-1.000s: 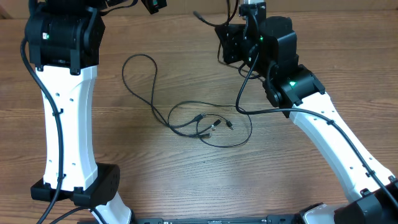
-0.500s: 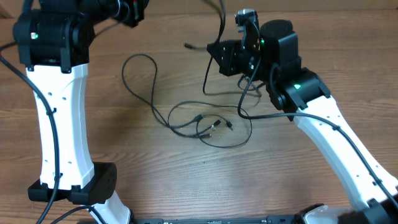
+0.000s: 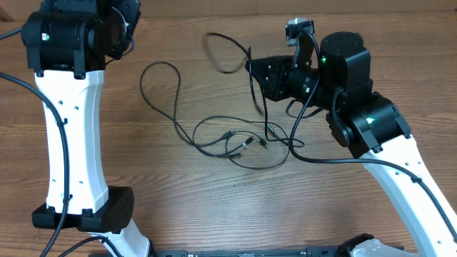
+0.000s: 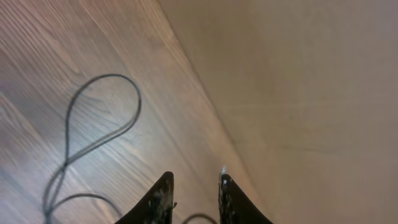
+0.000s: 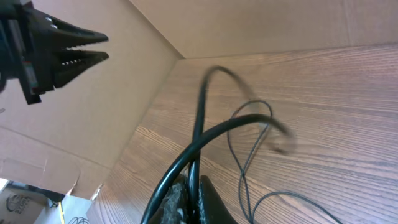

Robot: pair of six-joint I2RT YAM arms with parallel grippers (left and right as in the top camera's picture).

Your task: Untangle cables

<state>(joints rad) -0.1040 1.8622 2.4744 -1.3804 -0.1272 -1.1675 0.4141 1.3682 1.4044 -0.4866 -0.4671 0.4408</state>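
Thin black cables lie on the wooden table in the overhead view: a long loop (image 3: pixel 161 66) runs into a tangle with small plug ends (image 3: pixel 243 144) at the centre. My right gripper (image 3: pixel 252 68) (image 5: pixel 194 182) is shut on one cable (image 3: pixel 265 114) (image 5: pixel 200 118). It is lifted, arcs up to a blurred free end (image 3: pixel 218 44) and hangs down into the tangle. My left gripper (image 4: pixel 196 180) is raised at the far left (image 3: pixel 131 30), open, with nothing between its fingers. Its view looks down on the cable loop (image 4: pixel 102 118).
A cardboard wall (image 4: pixel 298 93) (image 5: pixel 249 25) stands along the table's far edge. The right arm's own thicker black cable (image 5: pixel 217 132) hangs beside its wrist. The left arm's white link (image 3: pixel 71 143) stands over the table's left side.
My left gripper has opened, let go of the cable end and drawn back to the left. My right gripper has moved towards the front with the cable, whose free end now swings.
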